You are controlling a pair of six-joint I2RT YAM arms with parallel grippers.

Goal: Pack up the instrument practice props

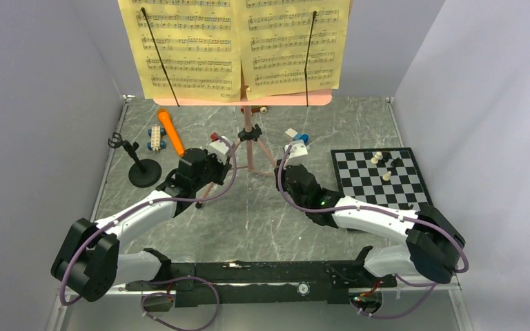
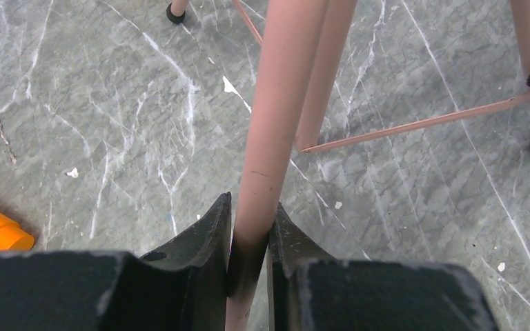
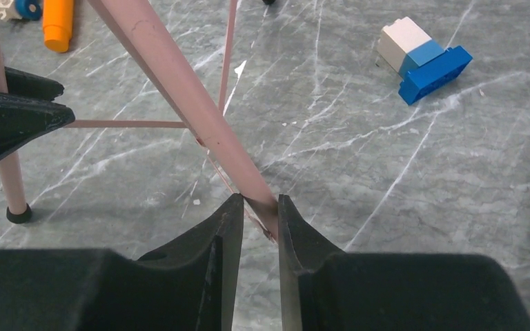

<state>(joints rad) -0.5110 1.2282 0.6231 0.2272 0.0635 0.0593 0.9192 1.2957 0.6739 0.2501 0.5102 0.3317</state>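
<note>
The pink music stand [image 1: 248, 141] rises at the back middle on tripod legs, with yellow sheet-music pages [image 1: 238, 45] on its ledge. My left gripper [image 1: 210, 157] is shut on the stand's left leg [image 2: 269, 138], which runs straight up between the fingertips [image 2: 252, 207]. My right gripper [image 1: 291, 169] is closing on the lower end of the right leg [image 3: 179, 83], at the fingertips [image 3: 259, 201]. The orange microphone [image 1: 170, 131] lies flat left of the stand. The black round-based mic stand [image 1: 142, 170] stands upright further left.
A chessboard [image 1: 379, 181] with a few pieces lies to the right. Blue-and-white toy blocks lie near the microphone [image 1: 156, 138] and behind the right gripper [image 3: 424, 58]. Grey walls close in the marble table on the left, right and back.
</note>
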